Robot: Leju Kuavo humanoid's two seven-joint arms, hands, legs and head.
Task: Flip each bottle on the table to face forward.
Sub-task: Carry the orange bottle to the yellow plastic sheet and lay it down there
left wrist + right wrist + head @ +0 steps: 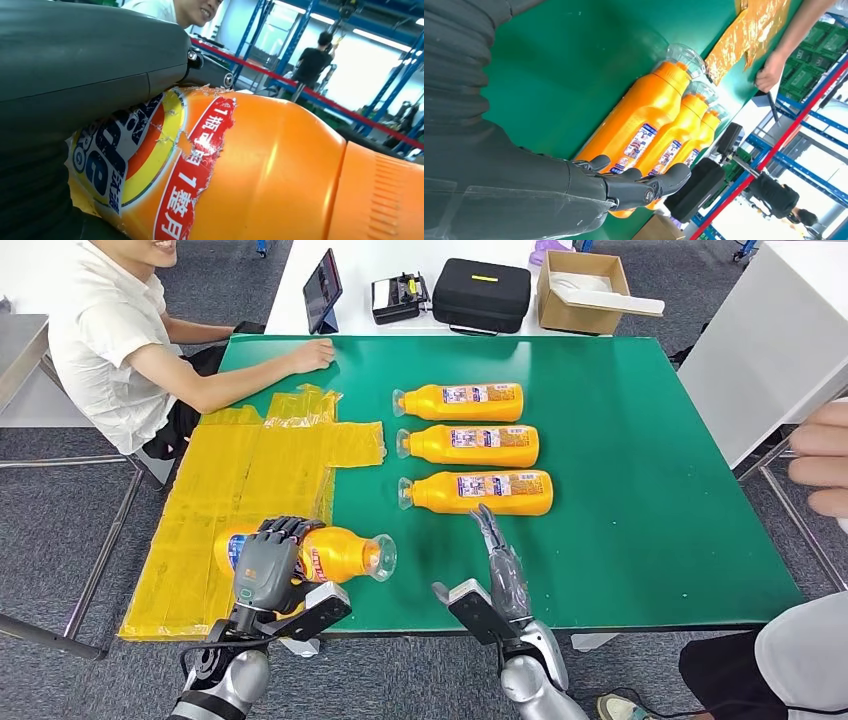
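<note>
left hand point(268, 565) is wrapped over the fourth orange bottle point(340, 554), which is held sideways in the air above the near edge of the green table point(640, 480), partly over the yellow plastic sheet point(240, 490), clear cap pointing right; left wrist view shows its torn front label point(150, 165) facing up. right hand point(500, 560) holds nothing, fingers straight and together, just short of the nearest of three orange bottles point(478, 492) laid in a row, caps left. a seated person's hand point(312, 355) rests on the far left of the table. tablet point(322, 290), black case point(480, 295) and cardboard box point(585, 290) sit on the white table behind. another person's hand point(825, 470) at right edge.
</note>
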